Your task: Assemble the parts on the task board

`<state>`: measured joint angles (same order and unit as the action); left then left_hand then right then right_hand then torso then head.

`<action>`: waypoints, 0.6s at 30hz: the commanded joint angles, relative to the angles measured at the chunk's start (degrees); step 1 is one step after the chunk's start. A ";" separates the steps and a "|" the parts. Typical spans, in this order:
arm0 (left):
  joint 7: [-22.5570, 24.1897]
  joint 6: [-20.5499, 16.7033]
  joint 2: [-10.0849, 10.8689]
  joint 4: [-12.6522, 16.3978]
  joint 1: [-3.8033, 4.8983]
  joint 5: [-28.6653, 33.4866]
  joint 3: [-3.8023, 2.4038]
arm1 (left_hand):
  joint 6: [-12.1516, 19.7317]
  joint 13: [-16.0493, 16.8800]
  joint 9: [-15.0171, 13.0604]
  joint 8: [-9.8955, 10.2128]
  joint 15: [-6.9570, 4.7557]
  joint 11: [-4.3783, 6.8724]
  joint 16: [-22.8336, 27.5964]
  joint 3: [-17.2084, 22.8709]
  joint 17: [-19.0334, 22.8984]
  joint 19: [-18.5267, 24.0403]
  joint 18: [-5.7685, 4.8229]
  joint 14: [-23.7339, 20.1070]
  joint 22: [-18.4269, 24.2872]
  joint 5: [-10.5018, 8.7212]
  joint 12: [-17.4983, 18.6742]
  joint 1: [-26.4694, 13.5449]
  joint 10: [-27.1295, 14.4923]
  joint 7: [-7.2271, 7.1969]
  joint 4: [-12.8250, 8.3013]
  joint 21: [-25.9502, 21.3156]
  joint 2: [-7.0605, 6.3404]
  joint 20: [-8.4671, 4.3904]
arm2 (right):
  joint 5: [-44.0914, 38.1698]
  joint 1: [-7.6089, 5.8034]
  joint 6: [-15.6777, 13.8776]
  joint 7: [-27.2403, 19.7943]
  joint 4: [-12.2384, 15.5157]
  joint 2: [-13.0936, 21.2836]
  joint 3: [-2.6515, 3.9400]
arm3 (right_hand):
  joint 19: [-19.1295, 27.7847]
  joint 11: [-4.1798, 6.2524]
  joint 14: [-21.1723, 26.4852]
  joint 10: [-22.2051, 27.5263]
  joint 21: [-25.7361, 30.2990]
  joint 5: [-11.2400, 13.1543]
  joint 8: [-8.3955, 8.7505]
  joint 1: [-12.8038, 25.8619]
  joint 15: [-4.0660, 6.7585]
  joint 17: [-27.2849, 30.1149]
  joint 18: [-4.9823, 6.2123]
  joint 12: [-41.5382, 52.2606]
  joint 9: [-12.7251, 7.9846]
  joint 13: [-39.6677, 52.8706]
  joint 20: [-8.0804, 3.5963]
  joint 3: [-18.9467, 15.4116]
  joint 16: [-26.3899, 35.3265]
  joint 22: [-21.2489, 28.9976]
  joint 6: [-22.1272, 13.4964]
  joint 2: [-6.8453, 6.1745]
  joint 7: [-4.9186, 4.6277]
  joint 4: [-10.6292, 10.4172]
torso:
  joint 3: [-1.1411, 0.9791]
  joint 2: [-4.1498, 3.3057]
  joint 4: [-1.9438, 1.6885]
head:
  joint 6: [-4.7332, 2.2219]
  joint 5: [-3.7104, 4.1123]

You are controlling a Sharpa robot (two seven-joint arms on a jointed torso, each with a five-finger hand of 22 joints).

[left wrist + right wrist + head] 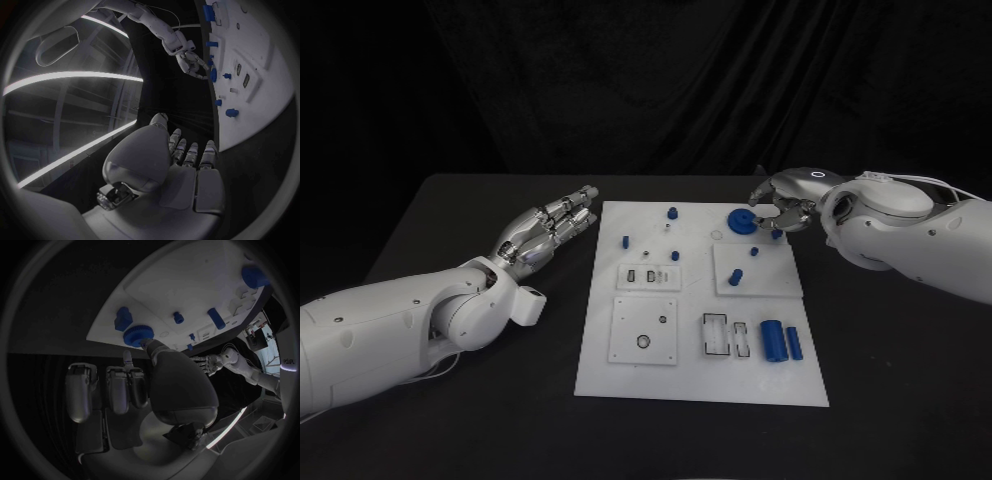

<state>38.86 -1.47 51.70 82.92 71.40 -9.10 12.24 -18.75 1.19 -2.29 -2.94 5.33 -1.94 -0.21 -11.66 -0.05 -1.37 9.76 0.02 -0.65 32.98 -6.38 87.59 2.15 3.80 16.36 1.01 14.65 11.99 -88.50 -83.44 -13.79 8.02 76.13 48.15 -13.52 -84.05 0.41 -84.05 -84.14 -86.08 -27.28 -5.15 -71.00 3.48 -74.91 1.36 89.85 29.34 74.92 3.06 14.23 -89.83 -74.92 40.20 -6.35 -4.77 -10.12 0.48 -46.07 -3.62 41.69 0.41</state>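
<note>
While left hand (pixel 550 232) fingers lie apart, empty | right hand (pixel 783 207) is at blue gear (pixel 737 221); task board (pixel 704 380)

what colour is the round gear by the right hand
Blue; the gear shows best in the right wrist view.

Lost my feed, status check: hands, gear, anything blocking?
Left hand open, off the board's left edge. Right hand at the blue gear, fingertips touching it; grip unclear. Nothing blocking.
</note>
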 commanded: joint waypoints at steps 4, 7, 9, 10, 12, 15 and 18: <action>2.95 0.94 -0.22 -0.07 -0.14 -0.26 -0.04 | 0.07 0.06 0.01 -0.28 0.53 -0.56 0.21 0.27 0.05 0.01 0.60 -0.02 -0.09 0.25 -0.09 0.29 -0.02 0.06 -0.07 0.21 -0.08 0.50 | -0.38 -0.11 1.14 1.65 -0.09 -0.36 0.03 | -3.58 -0.44 -5.95 -5.86 -0.61 0.17 0.79 0.96 -0.43 -15.09 -0.42 0.15 -0.93 15.08 0.31 -0.52 -0.17 -13.85 0.20 -0.71 -0.12 -0.98 | -0.06 -0.17 -0.17 | -0.15 0.13; 2.95 0.96 -0.24 -0.09 -0.15 -0.26 -0.04 | 0.07 0.06 0.01 -0.28 0.53 -0.56 0.21 0.27 0.05 0.01 0.60 -0.02 -0.09 0.25 -0.09 0.29 -0.02 0.06 -0.07 0.21 -0.08 0.50 | -0.38 -0.10 1.25 1.66 -0.11 -0.56 0.03 | -3.74 -0.43 -5.95 -5.86 -0.82 0.16 0.91 1.10 -0.42 -15.09 -0.48 0.15 -1.18 15.08 0.32 -0.67 -0.17 -13.92 0.21 -0.81 -0.09 -1.16 | -0.06 -0.20 -0.18 | -0.13 0.13; 2.94 0.97 -0.23 -0.09 -0.15 -0.26 -0.04 | 0.07 0.06 0.01 -0.28 0.53 -0.56 0.21 0.27 0.05 0.01 0.60 -0.02 -0.09 0.25 -0.09 0.29 -0.02 0.06 -0.07 0.21 -0.08 0.50 | -0.38 -0.10 1.33 1.67 -0.18 -0.74 0.03 | -3.74 -0.43 -5.95 -5.86 -0.82 0.16 0.91 1.10 -0.42 -15.09 -0.48 0.15 -1.18 15.08 0.32 -0.67 -0.17 -13.92 0.21 -0.81 -0.09 -1.16 | -0.06 -0.21 -0.13 | -0.12 0.09; 2.94 0.97 -0.23 -0.10 -0.15 -0.26 -0.04 | 0.07 0.06 0.01 -0.28 0.53 -0.56 0.21 0.27 0.05 0.01 0.60 -0.02 -0.09 0.25 -0.09 0.29 -0.02 0.06 -0.07 0.21 -0.08 0.50 | -0.38 -0.10 1.37 1.68 -0.22 -0.83 0.03 | -3.83 -0.42 -5.95 -5.86 -0.95 0.16 0.94 1.14 -0.42 -15.09 -0.51 0.15 -1.26 15.08 0.32 -0.72 -0.17 -13.97 0.23 -0.85 -0.08 -1.22 | -0.04 -0.21 -0.14 | -0.12 0.08; 2.93 0.99 -0.24 -0.12 -0.15 -0.26 -0.04 | 0.07 0.06 0.01 -0.28 0.53 -0.56 0.21 0.27 0.05 0.01 0.60 -0.02 -0.09 0.25 -0.09 0.29 -0.02 0.06 -0.07 0.21 -0.08 0.50 | -0.38 -0.10 1.48 1.69 -0.34 -1.01 0.03 | -3.87 -0.42 -5.95 -5.86 -1.00 0.16 0.96 1.16 -0.41 -15.09 -0.53 0.15 -1.32 15.08 0.32 -0.75 -0.17 -13.99 0.24 -0.87 -0.07 -1.25 | -0.02 -0.21 -0.16 | -0.11 0.09; 2.93 1.02 -0.27 -0.15 -0.15 -0.26 -0.04 | 0.07 0.06 0.01 -0.28 0.53 -0.56 0.21 0.27 0.05 0.01 0.60 -0.02 -0.09 0.25 -0.09 0.29 -0.02 0.06 -0.07 0.21 -0.08 0.50 | -0.38 -0.09 1.59 1.68 -0.58 -1.30 0.03 | -3.95 -0.41 -5.95 -5.86 -1.12 0.14 0.95 1.09 -0.40 -15.09 -0.56 0.15 -1.45 15.08 0.32 -0.77 -0.17 -14.03 0.40 -0.89 -0.07 -1.28 | -0.01 -0.19 -0.21 | -0.02 0.11; 2.93 1.07 -0.34 -0.19 -0.15 -0.26 -0.04 | 0.07 0.06 0.01 -0.28 0.53 -0.56 0.21 0.27 0.05 0.01 0.60 -0.02 -0.09 0.25 -0.09 0.29 -0.02 0.06 -0.07 0.21 -0.08 0.50 | -0.38 -0.07 1.67 1.65 -0.90 -1.66 0.03 | -4.00 -0.37 -5.95 -5.86 -1.17 0.10 0.83 0.78 -0.37 -15.09 -0.57 0.15 -1.72 15.08 0.32 -0.73 -0.17 -14.05 1.00 -0.84 -0.02 -1.22 | -0.01 -0.18 -0.26 | 0.09 0.12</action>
<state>38.86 -1.23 51.47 82.70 71.38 -9.10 12.24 -18.75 1.19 -2.29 -2.94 5.33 -1.94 -0.21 -11.66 -0.06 -1.37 9.76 0.02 -0.65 32.98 -6.38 87.59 2.15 3.80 16.36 1.01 14.65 11.99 -88.51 -83.44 -12.71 8.47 75.33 46.53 -13.52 -84.05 0.42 -84.05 -84.14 -86.98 -27.26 -4.54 -70.33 3.48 -74.91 1.36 89.85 27.62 74.91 3.06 13.60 -89.83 -74.91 41.07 -7.01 -4.73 -11.07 0.45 -46.26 -3.81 41.70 0.51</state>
